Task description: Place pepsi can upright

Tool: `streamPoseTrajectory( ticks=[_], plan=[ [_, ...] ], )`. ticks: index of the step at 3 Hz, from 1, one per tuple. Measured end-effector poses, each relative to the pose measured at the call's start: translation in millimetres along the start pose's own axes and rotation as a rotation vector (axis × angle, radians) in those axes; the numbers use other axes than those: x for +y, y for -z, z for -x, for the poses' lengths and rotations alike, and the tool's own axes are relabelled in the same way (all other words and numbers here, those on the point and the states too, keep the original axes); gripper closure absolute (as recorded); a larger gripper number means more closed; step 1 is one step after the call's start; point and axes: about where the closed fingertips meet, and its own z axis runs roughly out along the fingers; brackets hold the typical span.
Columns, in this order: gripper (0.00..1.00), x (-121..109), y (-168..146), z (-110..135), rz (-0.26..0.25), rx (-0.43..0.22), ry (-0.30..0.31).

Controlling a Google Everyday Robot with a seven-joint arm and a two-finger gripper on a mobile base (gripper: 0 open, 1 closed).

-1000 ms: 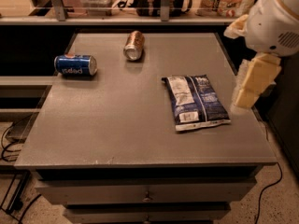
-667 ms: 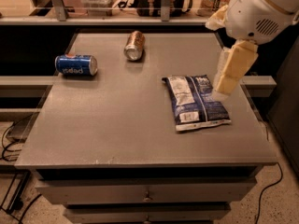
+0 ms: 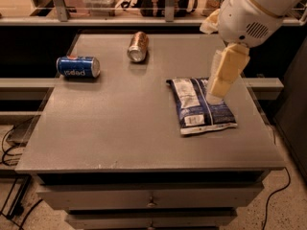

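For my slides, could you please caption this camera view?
The gripper hovers above the snack bag; the pepsi can lies on its side near the table edge.

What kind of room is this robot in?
Probably an office or lab snack corner: a grey drawer cabinet holds a pepsi can, a brown can and a snack bag, with cables on the floor. The gripper hangs over the bag.

Grey table [image 3: 120,128] carries three things: pepsi can [image 3: 78,66] on its side near left edge, brown can [image 3: 137,46] on its side further back, snack bag [image 3: 199,107] flat at right. Gripper [image 3: 217,89] hangs over the bag's right side
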Motion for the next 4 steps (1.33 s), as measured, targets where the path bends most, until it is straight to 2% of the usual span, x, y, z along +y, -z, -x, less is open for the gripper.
streamPoseTrajectory(
  ticks=[1,2,4],
  plan=[
    [0.00,-16.4,-22.4,29.9,0.014,0.003,0.086],
    [0.00,-34.8,-52.9,64.3,0.032,0.033,0.195],
    [0.00,-74.4,-113.7,129.4,0.015,0.098,0.341]
  ],
)
